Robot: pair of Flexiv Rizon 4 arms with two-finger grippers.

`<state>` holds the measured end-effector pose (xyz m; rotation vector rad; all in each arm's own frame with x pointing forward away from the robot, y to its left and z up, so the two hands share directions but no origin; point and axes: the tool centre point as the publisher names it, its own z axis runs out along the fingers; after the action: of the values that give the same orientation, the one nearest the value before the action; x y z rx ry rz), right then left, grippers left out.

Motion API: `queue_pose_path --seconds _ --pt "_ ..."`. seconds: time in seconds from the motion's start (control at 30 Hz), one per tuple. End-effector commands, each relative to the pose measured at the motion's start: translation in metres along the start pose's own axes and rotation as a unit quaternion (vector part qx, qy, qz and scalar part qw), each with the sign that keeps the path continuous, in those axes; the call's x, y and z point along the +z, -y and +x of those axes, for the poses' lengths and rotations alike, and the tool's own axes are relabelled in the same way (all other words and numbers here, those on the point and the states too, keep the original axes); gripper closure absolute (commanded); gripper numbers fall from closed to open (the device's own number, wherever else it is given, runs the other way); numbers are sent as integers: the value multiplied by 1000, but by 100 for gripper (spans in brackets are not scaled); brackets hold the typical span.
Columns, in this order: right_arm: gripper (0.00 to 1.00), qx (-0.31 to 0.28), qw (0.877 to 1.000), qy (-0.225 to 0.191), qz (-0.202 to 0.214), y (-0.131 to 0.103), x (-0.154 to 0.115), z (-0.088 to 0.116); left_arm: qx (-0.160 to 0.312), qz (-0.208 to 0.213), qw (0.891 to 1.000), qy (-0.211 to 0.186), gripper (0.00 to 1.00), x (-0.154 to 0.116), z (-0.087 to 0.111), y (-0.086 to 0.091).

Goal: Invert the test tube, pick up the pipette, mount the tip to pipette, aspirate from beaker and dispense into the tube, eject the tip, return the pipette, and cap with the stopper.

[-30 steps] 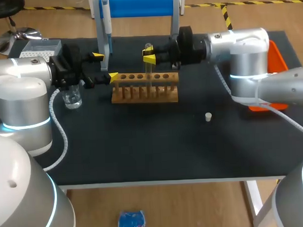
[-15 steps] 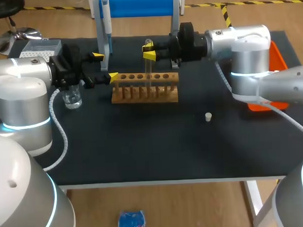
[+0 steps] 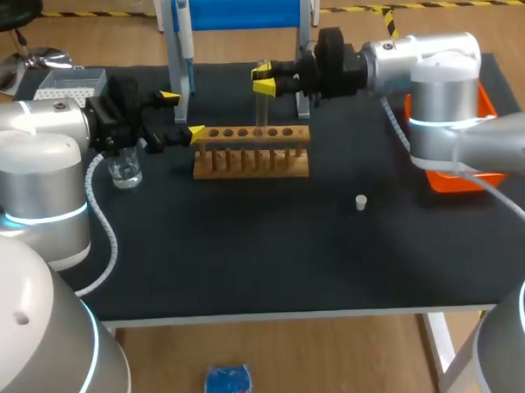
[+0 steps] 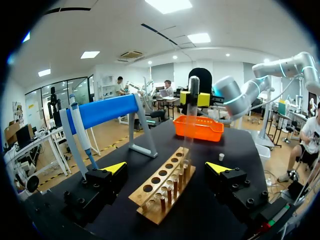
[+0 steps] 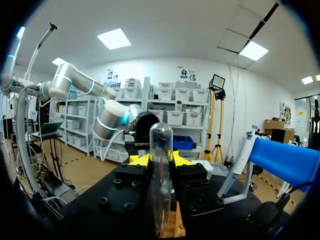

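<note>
Now the right fingers [image 5: 136,160] clamp the upright test tube [image 5: 161,165] over the rack [image 3: 251,154], left fingers [image 4: 114,168] spread empty.

— Was there any writing or number to be read on the things on the table?

— None was legible. The test tube [image 5: 161,165], the wooden rack [image 3: 251,162], the pipette [image 3: 182,31] and the tip box [image 3: 69,82] showed no readable print.

— And the beaker [image 3: 125,169]?

— Any marks on it were too small to tell.
</note>
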<state>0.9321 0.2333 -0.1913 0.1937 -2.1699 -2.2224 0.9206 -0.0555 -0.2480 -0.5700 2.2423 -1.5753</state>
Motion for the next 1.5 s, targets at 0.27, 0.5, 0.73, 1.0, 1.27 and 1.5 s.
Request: queue_pose_path --seconds 0.27,0.5,0.73,1.0,1.27,1.5 --pt "100 -1 1000 8 13 -13 -7 11 1 2 1000 3 0 1 1 -1" --pt "100 -1 1000 8 13 -13 -7 11 1 2 1000 3 0 1 1 -1" --pt "100 -1 1000 8 13 -13 -7 11 1 2 1000 3 0 1 1 -1" --pt "100 23 1000 2 13 -16 -8 11 1 2 1000 3 0 1 1 -1" --pt "100 171 985 -2 21 -39 -8 3 1 2 1000 3 0 1 1 -1" --pt "100 325 944 10 52 -40 -4 -2 1 2 1000 3 0 1 1 -1"
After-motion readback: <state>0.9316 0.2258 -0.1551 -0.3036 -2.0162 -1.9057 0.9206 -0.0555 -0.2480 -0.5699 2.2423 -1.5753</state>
